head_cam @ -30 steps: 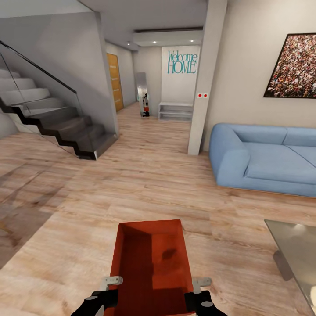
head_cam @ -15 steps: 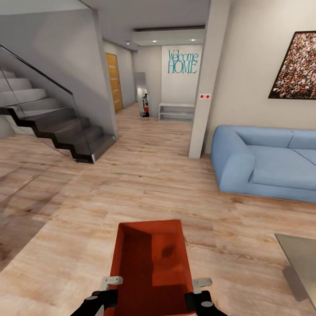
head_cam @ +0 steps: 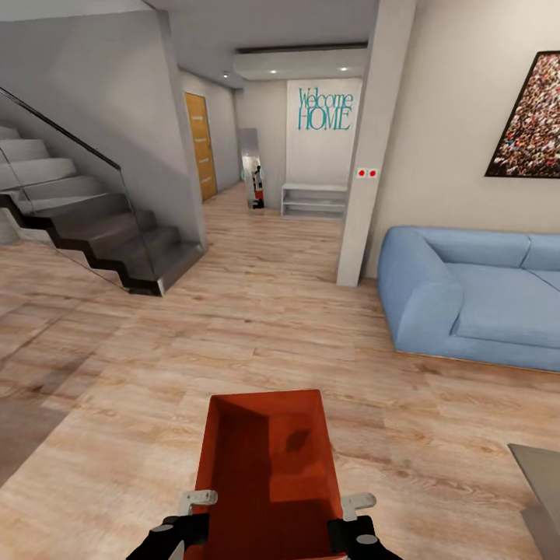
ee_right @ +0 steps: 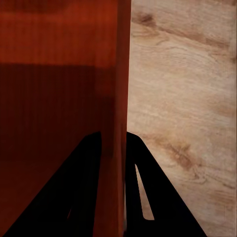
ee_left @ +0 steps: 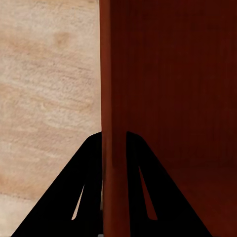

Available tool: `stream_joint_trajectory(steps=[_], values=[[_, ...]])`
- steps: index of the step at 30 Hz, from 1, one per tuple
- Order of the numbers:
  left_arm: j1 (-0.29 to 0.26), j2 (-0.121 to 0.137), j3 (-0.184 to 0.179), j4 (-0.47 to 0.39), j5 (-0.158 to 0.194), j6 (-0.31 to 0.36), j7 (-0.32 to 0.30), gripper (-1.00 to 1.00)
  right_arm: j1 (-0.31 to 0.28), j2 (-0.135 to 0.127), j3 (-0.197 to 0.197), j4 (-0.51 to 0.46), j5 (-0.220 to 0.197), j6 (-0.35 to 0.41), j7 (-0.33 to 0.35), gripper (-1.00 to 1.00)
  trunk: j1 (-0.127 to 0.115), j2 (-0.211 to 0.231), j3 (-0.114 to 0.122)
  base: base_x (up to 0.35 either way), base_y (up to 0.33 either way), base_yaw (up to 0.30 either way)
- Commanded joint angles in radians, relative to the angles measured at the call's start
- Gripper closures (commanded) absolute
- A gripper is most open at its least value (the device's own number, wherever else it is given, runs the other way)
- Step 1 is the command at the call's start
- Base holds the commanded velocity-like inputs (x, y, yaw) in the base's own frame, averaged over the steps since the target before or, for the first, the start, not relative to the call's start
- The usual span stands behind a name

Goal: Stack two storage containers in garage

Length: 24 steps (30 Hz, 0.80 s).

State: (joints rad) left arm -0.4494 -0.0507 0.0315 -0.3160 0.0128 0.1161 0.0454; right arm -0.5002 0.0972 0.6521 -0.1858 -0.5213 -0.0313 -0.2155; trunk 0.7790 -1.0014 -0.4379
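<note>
One orange-red storage container (head_cam: 268,467) hangs in front of me over the light wood plank floor (head_cam: 257,327), open side up and empty. My left gripper (head_cam: 198,502) is shut on its left wall (ee_left: 114,98), one finger on each side of the thin wall. My right gripper (head_cam: 354,505) is shut on its right wall (ee_right: 120,98) in the same way. The second container is out of view.
A dark staircase with a glass rail (head_cam: 101,225) stands at the left. A blue sofa (head_cam: 474,295) sits at the right beside a pale pillar (head_cam: 369,155). A hallway with an orange door (head_cam: 201,144) and a low white shelf (head_cam: 313,200) runs ahead. A glass table corner (head_cam: 540,482) shows at lower right.
The whole view has moved slightly forward: sofa, pillar and glass table slide rightward in the picture. The container and both grippers keep their place in front of me.
</note>
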Motion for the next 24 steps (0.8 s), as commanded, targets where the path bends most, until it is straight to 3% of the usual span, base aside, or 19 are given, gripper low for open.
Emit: stream_joint_trajectory(steps=[1, 24], values=[[0.000, 0.000, -0.010, -0.005, 0.002, 0.006, 0.008, 1.00, -0.001, -0.008, -0.009, 0.019, -0.017, -0.006, -0.007, 1.00, 0.001, -0.001, -0.001, 0.323, 0.000, 0.000], [0.000, 0.000, -0.010, -0.005, 0.002, 0.006, 0.008, 1.00, 0.000, -0.008, -0.009, 0.019, -0.017, -0.006, -0.007, 1.00, 0.001, -0.001, -0.001, 0.324, 0.000, 0.000]])
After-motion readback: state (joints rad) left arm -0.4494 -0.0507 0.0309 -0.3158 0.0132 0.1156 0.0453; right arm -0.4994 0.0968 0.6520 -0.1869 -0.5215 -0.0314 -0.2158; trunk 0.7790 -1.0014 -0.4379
